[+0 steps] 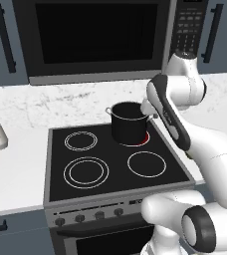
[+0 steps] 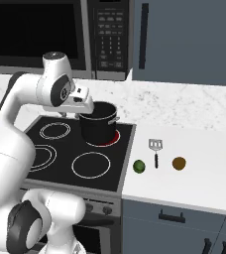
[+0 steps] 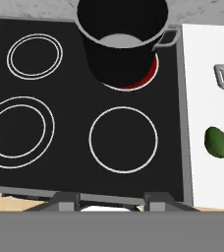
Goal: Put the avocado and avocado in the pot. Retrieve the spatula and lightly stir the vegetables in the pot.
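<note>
1. While my gripper (image 2: 83, 100) hangs high beside the pot (image 2: 98, 121), nothing is between its fingers; the tips at the bottom of the hand view stand apart, partly spread, pinching nothing.
2. Pot sits on the rear right burner (image 3: 133, 82), which glows red under it. Inside looks bare, as far as I can see.
3. Green avocado (image 2: 139, 166) lies on the counter (image 2: 194, 168) just right of the stove edge. Spatula (image 2: 155, 152) lies beside it, head away from me. A brownish round thing (image 2: 179, 162), likely the second avocado, lies just past the spatula.
4. Risk: the avocado is rounded and near the counter's front; a shallow or off-centre pinch could squirt it away or roll it off the edge.
5. Risk: spatula lies close between the two fruits; reaching for either, I could nudge its handle.
6. Risk: swinging right from here, my hand passes close to the pot rim and handle; a low path could knock the pot off its burner.
7. Pose: arm folded up over the stove (image 1: 115, 164), elbow raised, wrist bent so the hand looks down at the cooktop.
</note>
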Motion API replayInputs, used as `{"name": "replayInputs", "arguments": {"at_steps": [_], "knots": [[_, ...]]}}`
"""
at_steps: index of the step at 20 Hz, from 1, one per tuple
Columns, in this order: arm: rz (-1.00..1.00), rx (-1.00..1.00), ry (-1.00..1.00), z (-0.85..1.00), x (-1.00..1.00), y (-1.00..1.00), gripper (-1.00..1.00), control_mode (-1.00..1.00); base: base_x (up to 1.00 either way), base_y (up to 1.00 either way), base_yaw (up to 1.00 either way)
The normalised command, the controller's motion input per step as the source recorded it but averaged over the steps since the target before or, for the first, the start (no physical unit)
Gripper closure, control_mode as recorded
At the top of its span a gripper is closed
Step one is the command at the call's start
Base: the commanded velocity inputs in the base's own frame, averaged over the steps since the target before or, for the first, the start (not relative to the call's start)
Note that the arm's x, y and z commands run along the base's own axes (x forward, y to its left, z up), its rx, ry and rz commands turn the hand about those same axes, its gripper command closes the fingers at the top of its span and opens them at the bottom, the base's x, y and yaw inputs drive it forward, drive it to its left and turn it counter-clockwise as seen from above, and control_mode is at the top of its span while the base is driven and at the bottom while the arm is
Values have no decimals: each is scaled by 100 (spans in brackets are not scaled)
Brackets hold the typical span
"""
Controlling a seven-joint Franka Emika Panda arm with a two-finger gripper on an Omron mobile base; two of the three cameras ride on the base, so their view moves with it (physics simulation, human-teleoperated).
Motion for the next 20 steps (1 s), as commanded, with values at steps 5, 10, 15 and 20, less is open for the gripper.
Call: {"name": "replayInputs", "arguments": {"at_steps": [5,10,15,20], "knots": [[0,0,0,-7,0,1,-100,-100,0,0,0],[-1,-1,-2,-14,-10,-16,-100,-100,0,0,0],[0,-5,0,-66,-11,-96,-100,-100,0,0,0],[0,-6,1,-100,4,-100,-100,-100,0,0,0]]}}
